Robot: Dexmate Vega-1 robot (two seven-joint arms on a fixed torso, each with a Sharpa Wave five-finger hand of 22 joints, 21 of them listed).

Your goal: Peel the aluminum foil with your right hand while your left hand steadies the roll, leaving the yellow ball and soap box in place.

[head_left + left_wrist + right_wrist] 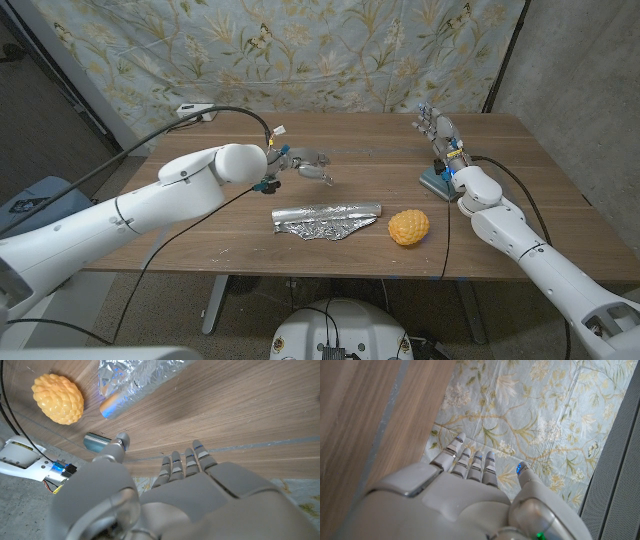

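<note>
Foil roll (326,220) lies mid-tabletop (200,240), partly unrolled, yellow ball (408,227) just beside its end. Your left hand (305,165) hovers behind it, fingers spread, empty. Right hand (438,130) is raised and spread by the soap box (436,180). Risk: reaching w/ the right could knock ball or box.

Light is even and soft from above, moderately bright, with only faint shadows under the foil (327,220) and ball (408,227) on the table (520,170). The foil throws small bluish-white glints in the left wrist view, where the left hand (190,495) close to the lens is blurred. The right hand (465,495) is likewise soft, the curtain (545,420) behind it sharper.
</note>
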